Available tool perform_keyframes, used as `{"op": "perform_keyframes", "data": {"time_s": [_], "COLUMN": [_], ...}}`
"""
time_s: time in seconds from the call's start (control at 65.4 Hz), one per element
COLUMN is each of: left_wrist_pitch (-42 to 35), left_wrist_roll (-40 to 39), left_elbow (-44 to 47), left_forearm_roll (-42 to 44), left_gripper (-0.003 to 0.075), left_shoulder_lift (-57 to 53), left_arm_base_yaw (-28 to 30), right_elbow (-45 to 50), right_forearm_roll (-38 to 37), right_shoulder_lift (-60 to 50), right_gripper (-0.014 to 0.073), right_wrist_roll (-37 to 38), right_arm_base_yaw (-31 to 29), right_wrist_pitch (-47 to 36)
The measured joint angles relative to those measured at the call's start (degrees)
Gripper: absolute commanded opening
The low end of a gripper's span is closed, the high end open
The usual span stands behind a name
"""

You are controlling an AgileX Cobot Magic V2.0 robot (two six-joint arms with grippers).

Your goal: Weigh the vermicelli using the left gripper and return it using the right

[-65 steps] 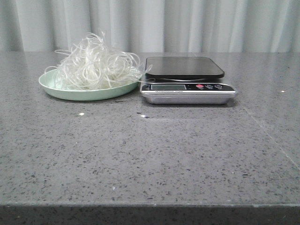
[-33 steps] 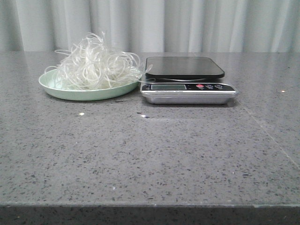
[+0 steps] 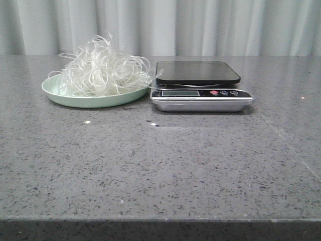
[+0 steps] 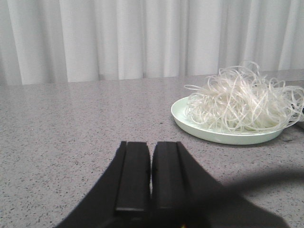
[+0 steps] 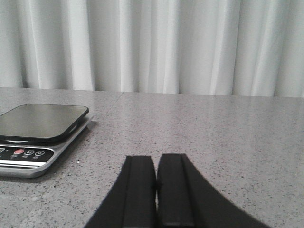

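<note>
The vermicelli [image 3: 100,68], a fluffy whitish tangle, lies on a pale green plate [image 3: 62,96] at the back left of the table. Right beside it stands a silver kitchen scale [image 3: 200,93] with a bare black platform. In the left wrist view the vermicelli [image 4: 242,102] and plate [image 4: 223,137] lie ahead of my left gripper [image 4: 151,149], which is shut and empty, well short of the plate. In the right wrist view my right gripper [image 5: 156,164] is shut and empty, with the scale [image 5: 40,130] off to one side. Neither gripper shows in the front view.
The grey speckled table [image 3: 160,160] runs to a front edge at the bottom of the front view. A pale curtain [image 3: 200,25] hangs behind the table.
</note>
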Motion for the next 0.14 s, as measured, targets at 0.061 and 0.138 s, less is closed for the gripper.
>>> {"op": "perform_keyframes", "data": {"time_s": [0.061, 0.138], "left_wrist_pitch": [0.0, 0.0], "left_wrist_roll": [0.0, 0.0], "left_elbow": [0.0, 0.0], "left_forearm_roll": [0.0, 0.0], "left_gripper": [0.0132, 0.0132], "left_shoulder_lift": [0.0, 0.0], "left_arm_base_yaw": [0.0, 0.0], "right_elbow": [0.0, 0.0], "right_forearm_roll": [0.0, 0.0], "right_shoulder_lift": [0.0, 0.0], "right_gripper": [0.0181, 0.0181], "right_wrist_roll": [0.0, 0.0], "right_arm_base_yaw": [0.0, 0.0], "right_wrist_pitch": [0.0, 0.0]}}
